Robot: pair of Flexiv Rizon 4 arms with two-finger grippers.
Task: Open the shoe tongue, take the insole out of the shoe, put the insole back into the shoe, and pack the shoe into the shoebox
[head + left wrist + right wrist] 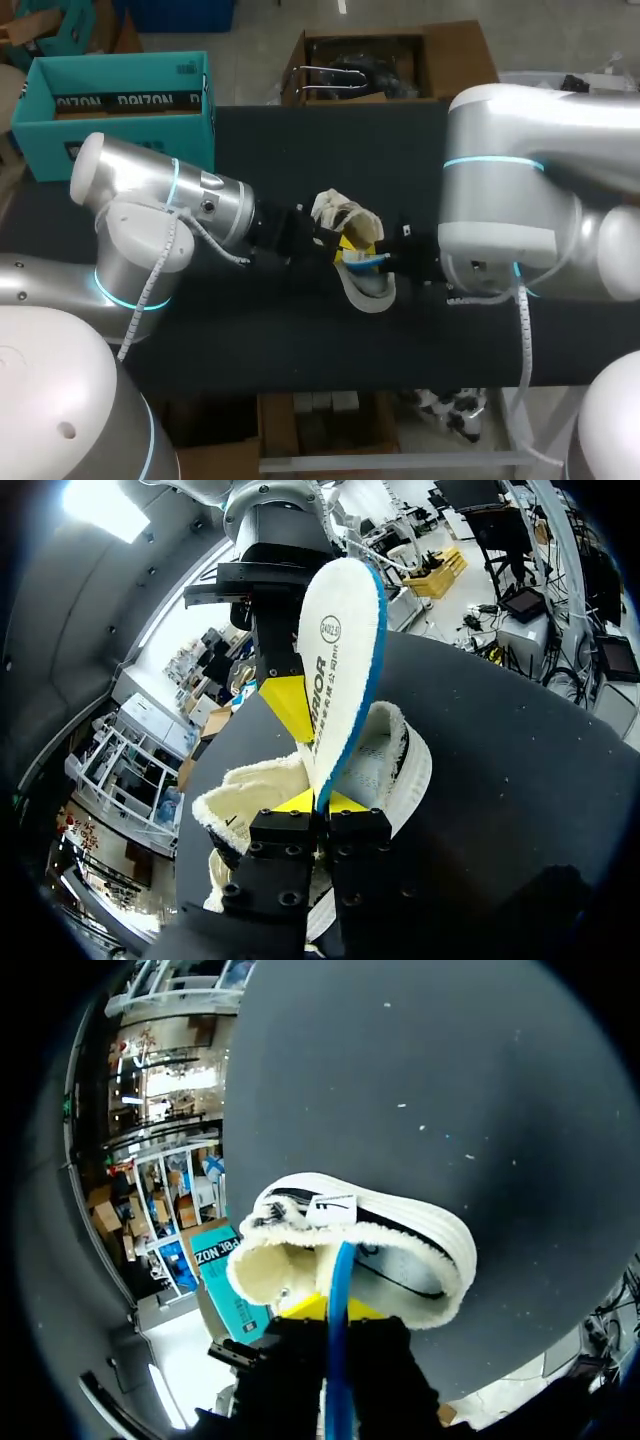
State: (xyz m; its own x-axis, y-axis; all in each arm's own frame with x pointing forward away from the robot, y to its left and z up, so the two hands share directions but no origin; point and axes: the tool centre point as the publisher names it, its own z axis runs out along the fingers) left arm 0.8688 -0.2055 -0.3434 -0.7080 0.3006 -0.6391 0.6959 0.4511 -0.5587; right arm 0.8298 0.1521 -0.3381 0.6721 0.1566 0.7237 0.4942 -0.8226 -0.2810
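Note:
A white shoe [372, 293] with a fleecy lining lies at the middle of the black table [300, 140]. Above its opening stands a white insole [340, 660] with a blue edge [340, 1280]. My left gripper [335, 243] comes in from the left and is shut on one end of the insole [365, 258], just over the shoe [250, 795]. From the right, my right gripper [387, 263] is shut on the insole's middle, and one of its fingers [290, 705] shows yellow against the insole. In the right wrist view the shoe [400, 1245] lies just ahead of that gripper [328, 1308].
A teal shoebox [115, 105] stands open at the table's back left corner, well away from both grippers; it also shows beyond the shoe as the teal box [225, 1270].

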